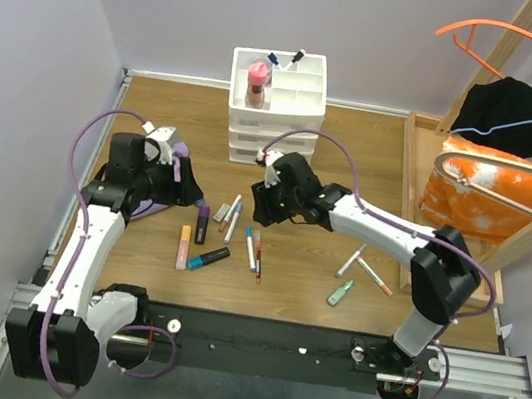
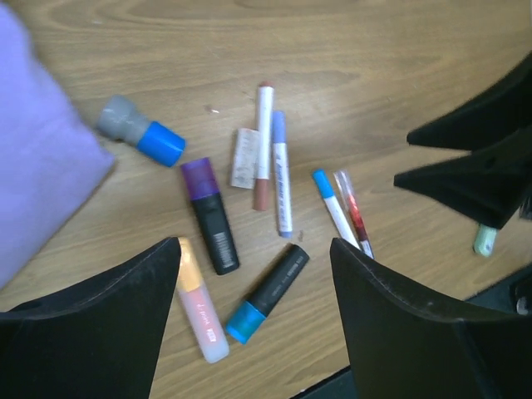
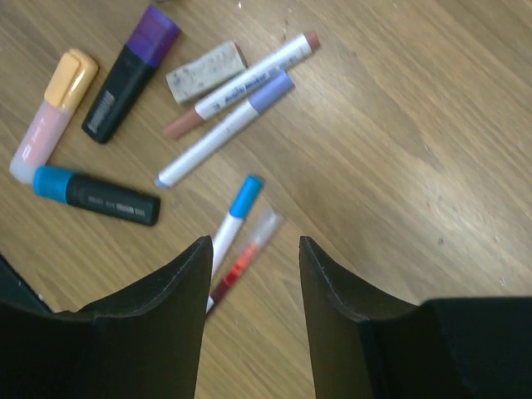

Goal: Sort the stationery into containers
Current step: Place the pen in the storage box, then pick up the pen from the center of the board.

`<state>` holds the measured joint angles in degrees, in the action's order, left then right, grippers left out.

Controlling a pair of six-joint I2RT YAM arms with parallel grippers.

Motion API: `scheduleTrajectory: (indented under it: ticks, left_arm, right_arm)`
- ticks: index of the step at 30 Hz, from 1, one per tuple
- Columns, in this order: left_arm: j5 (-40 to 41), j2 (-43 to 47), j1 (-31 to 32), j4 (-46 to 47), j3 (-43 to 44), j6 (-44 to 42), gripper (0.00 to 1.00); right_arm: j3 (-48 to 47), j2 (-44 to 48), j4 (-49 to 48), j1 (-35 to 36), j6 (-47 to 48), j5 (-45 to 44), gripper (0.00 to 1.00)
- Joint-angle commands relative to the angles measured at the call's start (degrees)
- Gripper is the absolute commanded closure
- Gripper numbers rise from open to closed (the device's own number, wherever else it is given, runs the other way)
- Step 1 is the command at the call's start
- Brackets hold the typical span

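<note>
While hovering mid-frame, right hand (image 3: 253,243): fingers apart, empty, above slim white plastic blue-capped pen (image 3: 239,208)
Left hand (image 2: 253,249): fingers wide, empty

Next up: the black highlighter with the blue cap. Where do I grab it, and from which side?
Take the black highlighter with the blue cap across the middle of its black barrel, bringing the right pincer down from above. It lies flat on the wooden table with both long sides free; its cap end sits close to the peach highlighter.
</note>
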<state>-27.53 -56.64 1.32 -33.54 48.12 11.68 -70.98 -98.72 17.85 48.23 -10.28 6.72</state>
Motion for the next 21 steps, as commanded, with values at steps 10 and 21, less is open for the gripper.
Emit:
scheduleTrajectory:
  ticks: [10,21]
  left_arm:
    - [2.5,2.4,-11.1,0.6,4.3,2.6,0.17]
    - [1.4,4.0,-12.9,2.7,2.7,4.7,0.17]
  right_arm:
    - [-10.4,-13.4,6.8,5.4,-2.8,-9.8,0.46]
    - [-14.0,-19.1,8.5,6.2,-2.6,-9.8,0.51]
